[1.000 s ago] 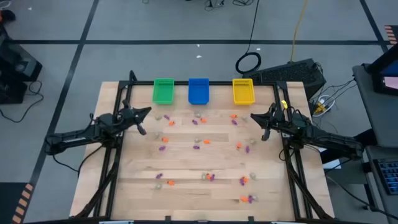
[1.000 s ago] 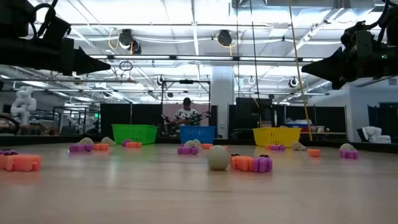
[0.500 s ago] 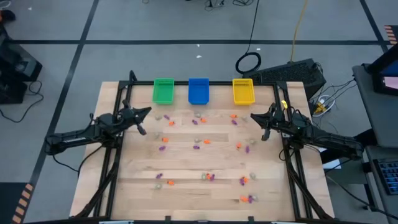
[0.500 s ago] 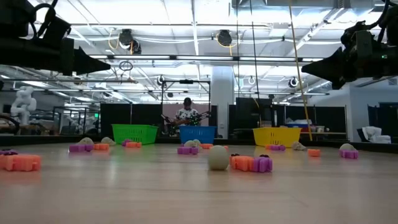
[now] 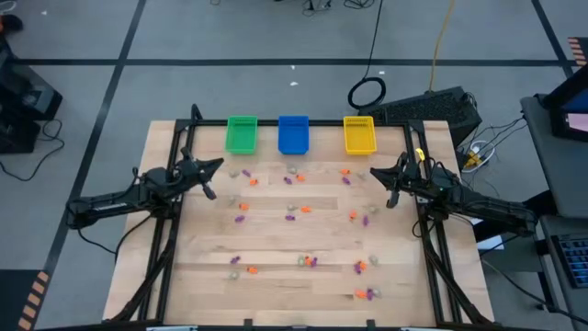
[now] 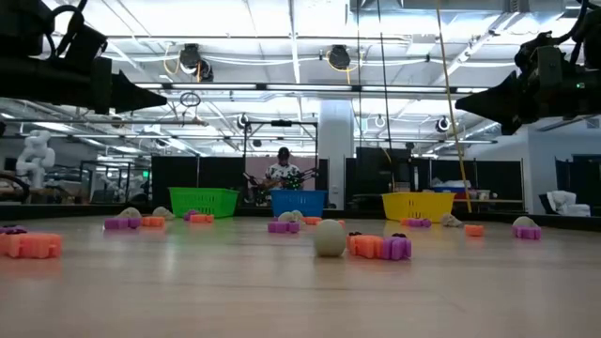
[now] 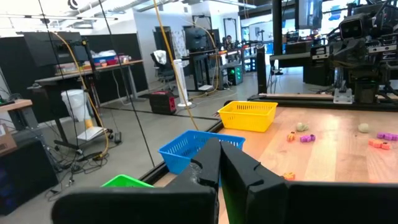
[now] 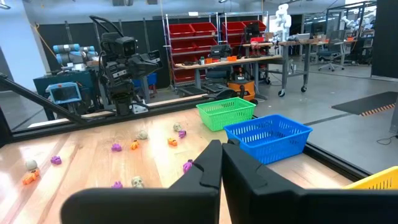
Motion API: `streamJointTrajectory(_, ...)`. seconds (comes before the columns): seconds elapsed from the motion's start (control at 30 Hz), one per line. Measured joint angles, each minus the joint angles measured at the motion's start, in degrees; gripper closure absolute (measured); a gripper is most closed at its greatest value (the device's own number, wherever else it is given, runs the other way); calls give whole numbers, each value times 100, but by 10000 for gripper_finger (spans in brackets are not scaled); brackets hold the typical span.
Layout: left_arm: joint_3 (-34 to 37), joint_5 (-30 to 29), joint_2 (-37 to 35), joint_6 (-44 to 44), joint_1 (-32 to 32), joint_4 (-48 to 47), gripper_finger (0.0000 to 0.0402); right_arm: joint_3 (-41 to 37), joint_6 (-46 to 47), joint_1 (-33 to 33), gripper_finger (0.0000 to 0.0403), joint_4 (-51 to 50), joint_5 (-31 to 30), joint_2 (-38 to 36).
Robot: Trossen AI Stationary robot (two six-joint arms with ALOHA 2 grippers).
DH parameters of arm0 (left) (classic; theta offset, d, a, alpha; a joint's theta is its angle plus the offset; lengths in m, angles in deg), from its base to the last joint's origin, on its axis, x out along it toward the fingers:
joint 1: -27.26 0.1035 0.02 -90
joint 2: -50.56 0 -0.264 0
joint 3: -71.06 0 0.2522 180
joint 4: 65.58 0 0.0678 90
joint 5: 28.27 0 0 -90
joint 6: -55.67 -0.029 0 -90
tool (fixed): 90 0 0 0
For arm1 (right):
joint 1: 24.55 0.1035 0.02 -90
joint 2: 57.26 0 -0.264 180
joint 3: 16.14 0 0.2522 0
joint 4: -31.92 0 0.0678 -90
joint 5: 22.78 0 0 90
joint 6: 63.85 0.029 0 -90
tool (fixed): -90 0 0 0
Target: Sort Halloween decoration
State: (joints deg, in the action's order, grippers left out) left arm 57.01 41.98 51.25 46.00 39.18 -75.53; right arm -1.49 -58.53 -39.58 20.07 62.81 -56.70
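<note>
Wooden planks make up the table [image 5: 303,239], on which the trinkets [image 5: 291,219] are scattered in orange, purple and pale grey-beige. Roughly two dozen can be made out from above, though an exact count of each colour cannot be given at this scale. They are spread over the whole middle and near part of the table, a few singly and several in small clusters of two or three, such as an orange and purple pair [image 6: 382,246] beside a pale round piece [image 6: 330,238] seen from table height.

Three bins are lined up along the far edge: one green bin [image 5: 242,134] on the left, one blue bin [image 5: 293,134] in the middle, one yellow bin [image 5: 358,134] on the right. No trinket can be seen inside any of them from above.

Two arms are held above the table. The left gripper [image 5: 212,165] is raised over the far-left part of the table, its fingers [image 7: 214,165] pressed together on nothing. The right gripper [image 5: 377,174] is raised over the far-right part, its fingers [image 8: 219,163] likewise pressed together and empty. Neither gripper is touching a trinket or a bin.

One person [image 6: 282,172] is seen in the room beyond the far edge.
</note>
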Motion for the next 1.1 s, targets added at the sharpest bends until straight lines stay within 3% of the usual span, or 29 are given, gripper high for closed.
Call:
streamJointTrajectory(0.67,2,0,-1,0,-1,0,389,0,13,2,403,145,-13,0)
streamJointTrajectory(0.93,0,-1,-1,0,-2,-1,389,114,968,7,403,-129,247,77)
streamJointTrajectory(1.1,2,-2,0,-2,-2,3,389,281,1227,13,403,-561,65,658)
